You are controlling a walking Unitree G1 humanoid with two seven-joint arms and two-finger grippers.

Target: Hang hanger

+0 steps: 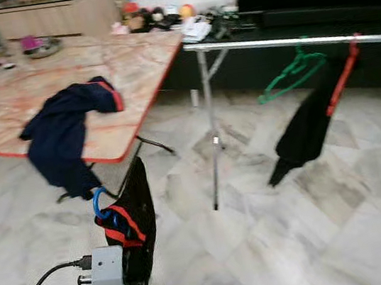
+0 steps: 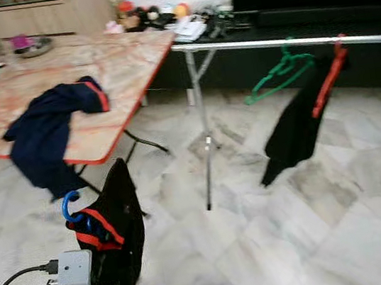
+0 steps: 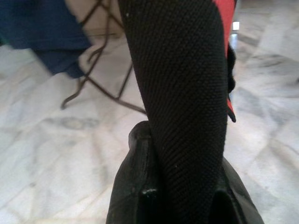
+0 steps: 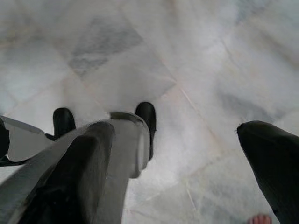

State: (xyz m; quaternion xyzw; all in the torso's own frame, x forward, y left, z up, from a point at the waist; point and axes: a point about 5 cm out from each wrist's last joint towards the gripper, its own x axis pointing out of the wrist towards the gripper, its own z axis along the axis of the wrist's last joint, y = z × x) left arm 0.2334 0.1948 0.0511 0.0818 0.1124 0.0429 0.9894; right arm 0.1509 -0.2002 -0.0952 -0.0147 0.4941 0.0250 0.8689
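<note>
Hanger [image 1: 101, 202], a blue plastic one with a curved hook, sits low in front of the robot, carrying a black garment [image 1: 135, 215] with red trim. The left gripper [image 1: 126, 263] holds this bundle up from below, its silver wrist rising at the bottom of the eye views; in the left wrist view its fingers [image 3: 135, 186] close on the coarse, woven black cloth. The right gripper [image 4: 196, 135] hangs over the glossy marble floor [image 4: 187, 60], fingers spread wide. Ahead, a slim metal rail [image 1: 290, 41] bears a green hanger [image 1: 288, 76] and a dark garment on a red hanger [image 1: 342, 77]. A navy shirt [image 1: 67, 136] droops off the red-edged table [image 1: 128, 58].
</note>
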